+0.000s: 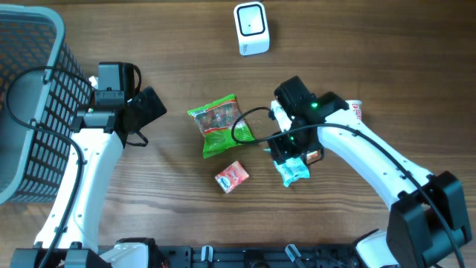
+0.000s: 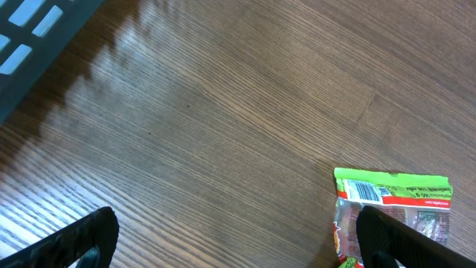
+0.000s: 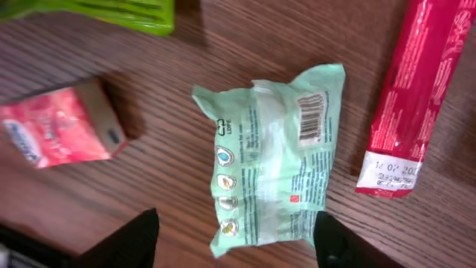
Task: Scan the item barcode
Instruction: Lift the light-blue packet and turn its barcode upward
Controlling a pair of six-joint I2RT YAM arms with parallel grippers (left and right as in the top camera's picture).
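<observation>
— Reaching in with its elbow bent, the right arm holds the right gripper [image 3: 236, 223] low over the mint-green packet [image 3: 271, 171], doesn't it?
— Yes. Its fingers [image 3: 130, 242] stand apart, one on each side of the packet's near end, and neither clearly touches it. The barcode [image 3: 311, 117] faces up, just ahead of the fingertips.
— And the left arm?
— It angles out from beside the basket [image 1: 30, 112]. The left gripper [image 2: 236, 219] hangs spread wide over bare wood, with a green snack bag [image 2: 394, 195] partly behind one finger.
— What's hard to see?
— Overhead, the right gripper covers most of the mint-green packet. The red stick pack [image 3: 413, 89] just beside it is mostly hidden by the right arm, and its print is unreadable. The white scanner [image 1: 251, 28] lies well beyond both grippers.
</observation>
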